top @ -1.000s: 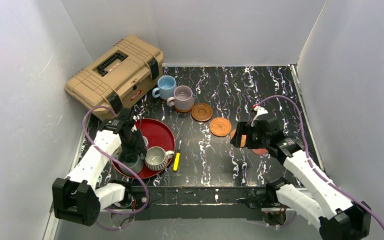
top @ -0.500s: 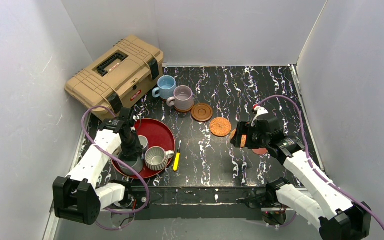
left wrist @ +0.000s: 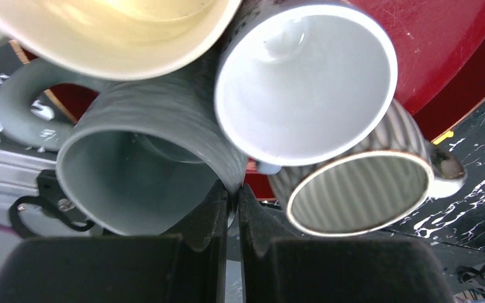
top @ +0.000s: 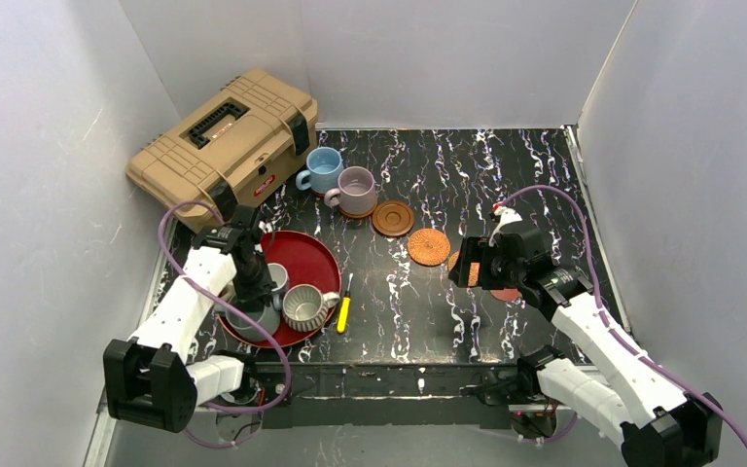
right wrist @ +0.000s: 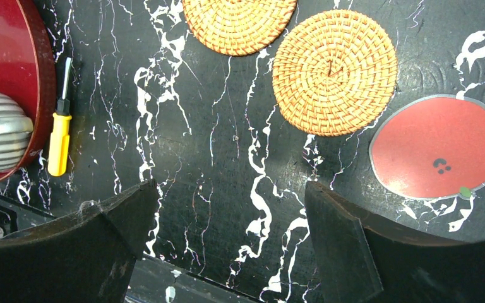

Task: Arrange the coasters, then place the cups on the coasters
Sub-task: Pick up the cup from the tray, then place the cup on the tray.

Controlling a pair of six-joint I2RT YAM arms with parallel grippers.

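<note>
My left gripper [left wrist: 232,189] is shut on the wall of the grey-green cup [left wrist: 132,164], one finger inside its rim and one outside. Round it on the red tray [left wrist: 442,44] crowd a cream-yellow cup [left wrist: 113,31], a small pale grey cup [left wrist: 303,82] and a ribbed cup [left wrist: 360,189]. From above, the left gripper [top: 253,292] stands over the tray's near left. My right gripper [right wrist: 233,214] hangs open above bare table, near two woven coasters [right wrist: 240,22] [right wrist: 333,71] and a flat red coaster [right wrist: 439,146]. A light blue cup [top: 325,169] and a mauve cup [top: 357,190] stand at the back beside a brown wooden coaster [top: 392,218].
A tan toolbox [top: 224,136] fills the back left corner. A yellow-handled screwdriver [top: 344,313] lies just right of the red tray [top: 306,255]. Grey walls close in the table on three sides.
The left gripper's jaws have closed on the grey-green cup's wall, and the left arm has shifted slightly. The right arm has not moved.
</note>
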